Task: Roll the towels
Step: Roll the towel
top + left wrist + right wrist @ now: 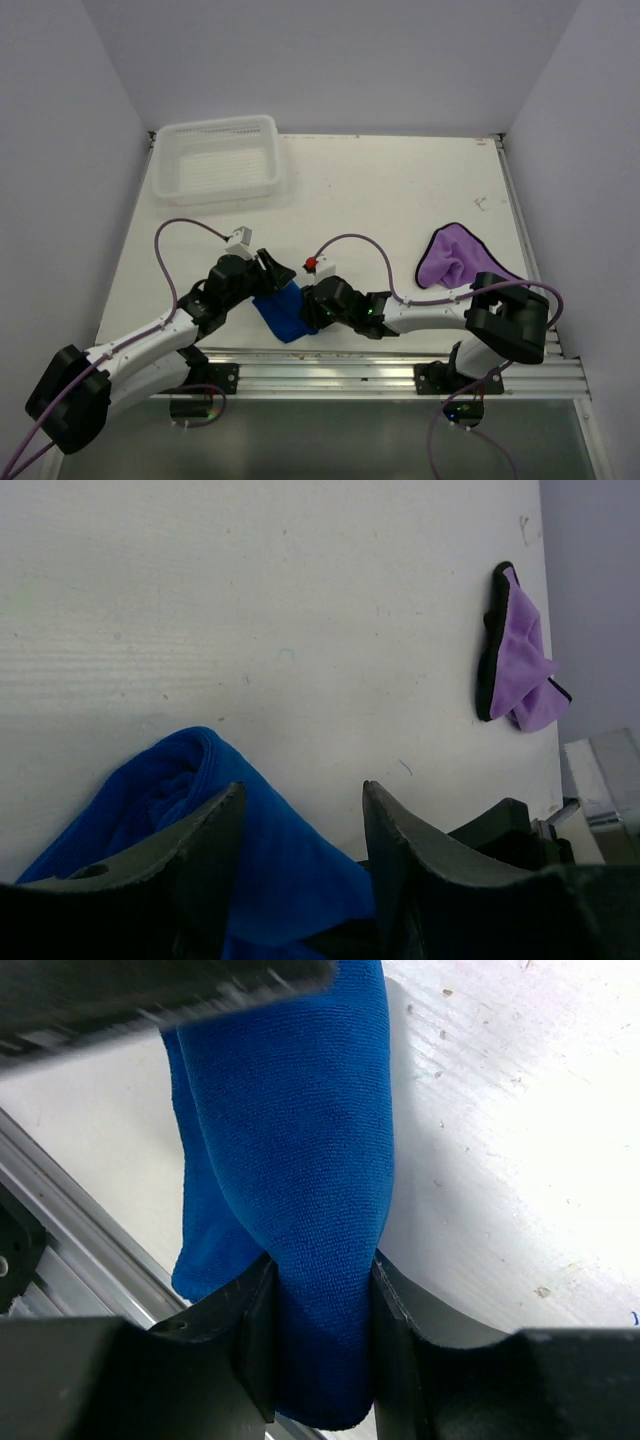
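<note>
The royal blue towel (pixel 283 312) lies bunched near the table's front edge, between my two grippers. My right gripper (pixel 322 1260) is shut on a thick fold of this blue towel (pixel 300 1140), which fills the gap between its fingers. My left gripper (pixel 300 788) stands open. The blue towel (pixel 250 840) lies below its fingers, and bare table shows before the right finger (pixel 400 830). The light purple towel (pixel 455 255) with a dark edge lies crumpled at the right, away from both grippers. It also shows in the left wrist view as a purple towel (pixel 520 665).
A white mesh basket (pixel 215 127) sits at the back left of the table. An aluminium rail (pixel 400 365) runs along the front edge, close under the blue towel. White walls enclose the table on three sides.
</note>
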`<action>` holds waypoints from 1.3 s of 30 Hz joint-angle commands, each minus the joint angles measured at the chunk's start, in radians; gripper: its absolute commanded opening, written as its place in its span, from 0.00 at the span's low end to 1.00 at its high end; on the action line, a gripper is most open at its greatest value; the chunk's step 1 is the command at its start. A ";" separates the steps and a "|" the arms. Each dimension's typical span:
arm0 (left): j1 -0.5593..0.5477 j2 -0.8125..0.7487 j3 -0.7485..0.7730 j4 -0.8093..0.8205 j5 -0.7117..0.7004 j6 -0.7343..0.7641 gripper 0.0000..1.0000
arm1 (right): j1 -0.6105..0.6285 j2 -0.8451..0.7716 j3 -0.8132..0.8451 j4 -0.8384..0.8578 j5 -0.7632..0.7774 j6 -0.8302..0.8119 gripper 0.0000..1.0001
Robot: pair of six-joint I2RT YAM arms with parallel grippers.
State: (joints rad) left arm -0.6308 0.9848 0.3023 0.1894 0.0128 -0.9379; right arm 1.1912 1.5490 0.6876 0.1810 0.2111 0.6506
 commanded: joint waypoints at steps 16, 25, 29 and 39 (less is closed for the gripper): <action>-0.004 -0.336 -0.087 -0.263 -0.139 -0.033 0.39 | -0.002 0.048 0.039 -0.008 0.092 0.063 0.28; -0.004 -0.275 -0.175 -0.194 -0.067 -0.064 0.10 | -0.016 0.042 0.026 -0.006 0.109 0.133 0.28; -0.007 -0.268 -0.193 -0.168 -0.063 -0.068 0.05 | -0.021 0.043 0.023 -0.008 0.105 0.155 0.28; -0.012 -0.238 -0.249 -0.116 -0.057 -0.075 0.05 | -0.025 0.059 0.023 0.011 0.096 0.184 0.29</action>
State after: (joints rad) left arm -0.6353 0.7158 0.0757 0.0063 -0.0540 -1.0031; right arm 1.1767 1.5841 0.7052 0.1890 0.2707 0.8082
